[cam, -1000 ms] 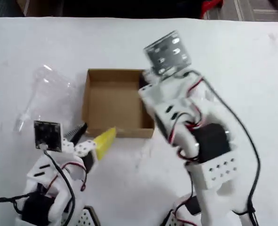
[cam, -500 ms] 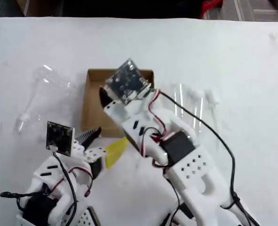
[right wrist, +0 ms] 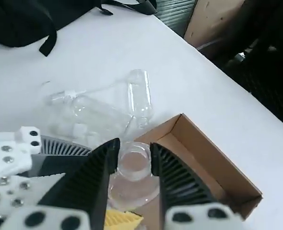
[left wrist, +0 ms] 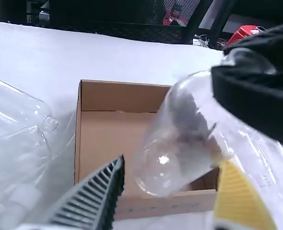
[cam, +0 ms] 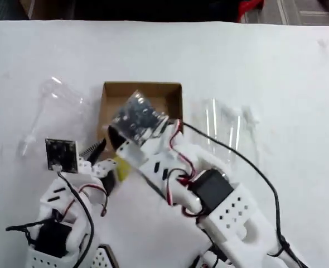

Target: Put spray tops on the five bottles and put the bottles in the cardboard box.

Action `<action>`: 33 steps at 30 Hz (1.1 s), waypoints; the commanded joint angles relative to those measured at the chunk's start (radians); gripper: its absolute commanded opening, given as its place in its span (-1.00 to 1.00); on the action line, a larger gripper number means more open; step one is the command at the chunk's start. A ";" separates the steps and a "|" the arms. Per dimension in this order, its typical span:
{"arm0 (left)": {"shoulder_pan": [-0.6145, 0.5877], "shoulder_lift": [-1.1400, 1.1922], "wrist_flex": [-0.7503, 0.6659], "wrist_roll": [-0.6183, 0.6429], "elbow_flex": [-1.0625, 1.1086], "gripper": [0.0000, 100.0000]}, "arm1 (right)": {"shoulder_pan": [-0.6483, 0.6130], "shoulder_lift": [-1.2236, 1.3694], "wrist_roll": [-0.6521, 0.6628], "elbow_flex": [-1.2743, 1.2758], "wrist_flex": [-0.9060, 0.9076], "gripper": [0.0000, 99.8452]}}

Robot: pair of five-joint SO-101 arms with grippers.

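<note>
Over the white table, our right gripper clamps a clear plastic bottle by the neck, base toward the brown cardboard box, between the spread jaws of our left gripper.

White table, black bag

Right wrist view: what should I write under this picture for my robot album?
The right gripper holds a clear bottle by the cardboard box, with other bottles lying on the white table.
</note>
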 commanded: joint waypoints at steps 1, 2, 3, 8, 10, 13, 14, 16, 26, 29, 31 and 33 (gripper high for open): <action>-0.024 -0.008 -0.031 0.008 -0.006 -0.44 | 0.071 -0.025 -0.008 -0.048 0.007 -0.97; -0.024 -0.008 -0.031 0.008 -0.006 -0.44 | 0.076 -0.025 -0.008 -0.048 0.007 -0.97; -0.024 -0.008 -0.031 0.008 -0.006 -0.44 | 0.077 -0.028 -0.008 -0.049 0.007 -0.97; -0.025 -0.008 -0.031 0.002 -0.006 -0.44 | 0.081 -0.028 -0.008 -0.049 0.027 -0.97; -0.025 -0.008 -0.031 0.002 -0.006 -0.44 | 0.077 -0.028 -0.005 -0.051 0.045 -0.97; -0.027 -0.008 -0.031 0.003 -0.006 -0.44 | 0.084 -0.027 0.000 -0.054 0.028 -0.97; -0.028 -0.008 -0.031 0.003 -0.006 -0.44 | 0.087 -0.019 0.002 -0.058 0.002 -0.97; -0.053 -0.008 -0.031 0.002 -0.008 -0.44 | 0.113 -0.012 0.002 -0.058 -0.071 -0.97; -0.418 -0.008 -0.112 0.011 -0.008 -0.44 | 0.214 0.329 -0.006 -0.137 -0.355 -0.97; -0.544 -0.008 -0.124 0.094 -0.009 -0.44 | 0.213 0.460 -0.008 -0.244 -0.364 -0.97; -0.631 -0.008 -0.123 0.158 -0.012 -0.44 | 0.216 0.562 -0.008 -0.325 -0.364 -0.97; -0.694 -0.008 -0.123 0.187 -0.012 -0.44 | 0.216 0.671 -0.009 -0.405 -0.361 -0.97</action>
